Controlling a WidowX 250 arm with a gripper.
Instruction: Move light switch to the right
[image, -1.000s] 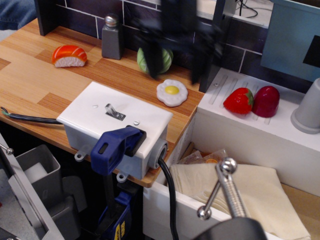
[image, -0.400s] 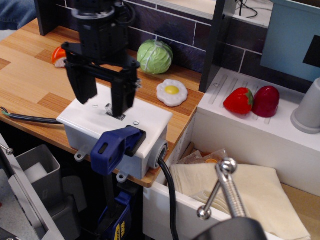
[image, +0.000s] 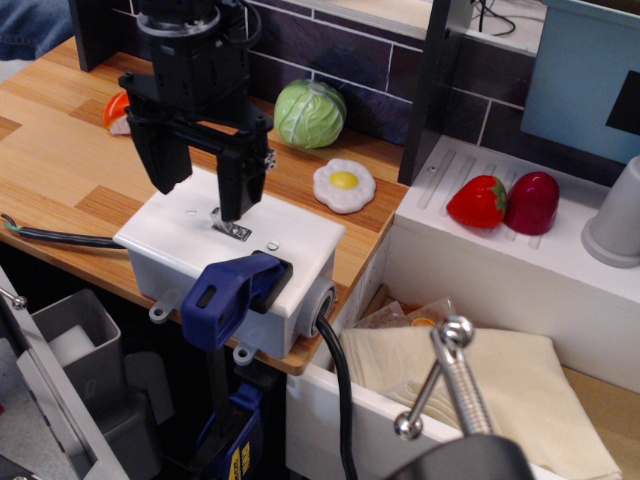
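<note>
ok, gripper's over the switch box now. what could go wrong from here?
1. The gripper hangs open over the white box, one fingertip beside the light switch. It may press the plate rather than the lever.
2. The blue clamp handle sits close in front; a low sideways sweep might clip it.

**A mock kitchen set up for robot testing**

The scene was a toy kitchen in a lab. A wooden counter (image: 60, 140) ran along a dark tiled wall (image: 350, 50). Plastic play food lay about: a cabbage (image: 310, 113), a fried egg (image: 344, 185), sushi (image: 116, 112) and a strawberry (image: 478, 202) on a white sink unit (image: 500, 290). A blue clamp (image: 232, 295) fixed a white switch box (image: 180, 245) to the counter edge.
</note>
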